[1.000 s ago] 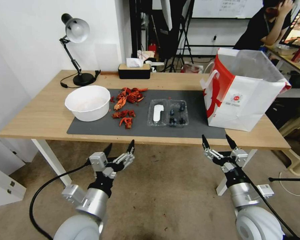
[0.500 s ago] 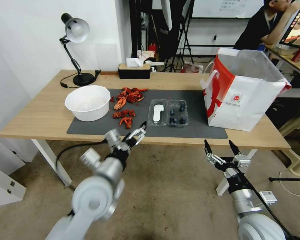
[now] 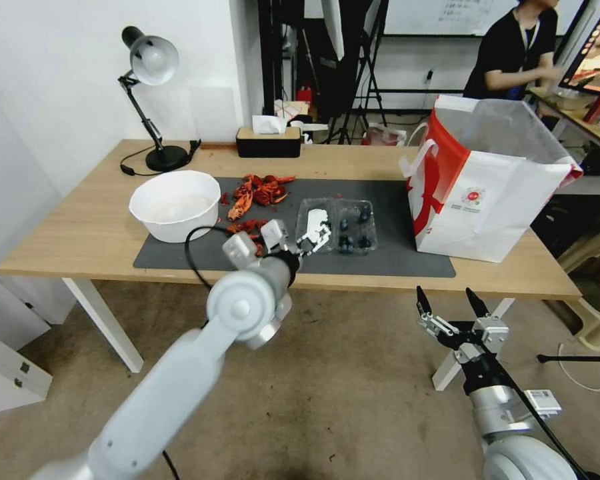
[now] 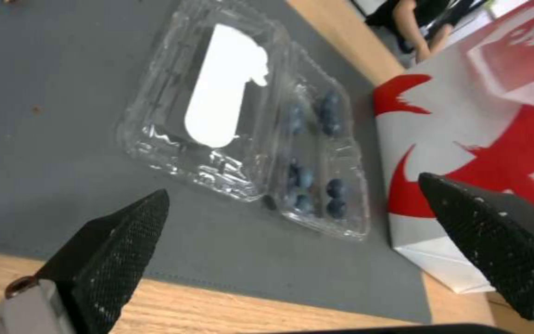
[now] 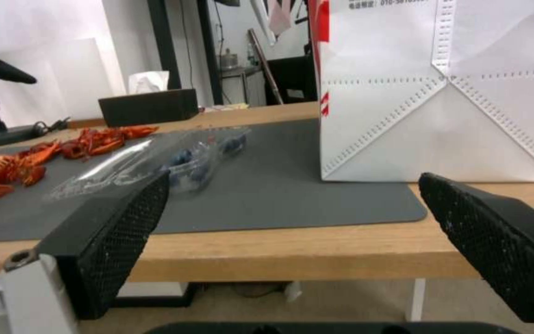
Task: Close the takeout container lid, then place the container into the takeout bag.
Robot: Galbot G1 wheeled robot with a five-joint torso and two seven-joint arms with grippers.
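Note:
The takeout container [image 3: 355, 228] lies open on the grey mat [image 3: 180, 250], dark blueberries in the half nearer the bag. Its lid [image 3: 315, 220] lies flat beside it, white label up. My left gripper [image 3: 315, 239] hovers open over the mat's front edge, just short of the lid. In the left wrist view the lid [image 4: 218, 102] and the berry half [image 4: 316, 157] lie ahead of the spread left gripper [image 4: 293, 186]. The takeout bag [image 3: 487, 193] stands open at the table's right. My right gripper [image 3: 445, 297] hangs open in front of the table's front edge, facing the bag [image 5: 434, 106].
A round white bowl [image 3: 175, 203] sits at the mat's left, with red crayfish shells [image 3: 253, 200] between it and the container. A desk lamp [image 3: 153, 67] and a black tissue box [image 3: 269, 142] stand at the back. A person stands in the room behind.
My left arm has swung forward and slightly down from before the table to just in front of the lid. The right gripper has sunk slightly lower. Container and bag have not moved.

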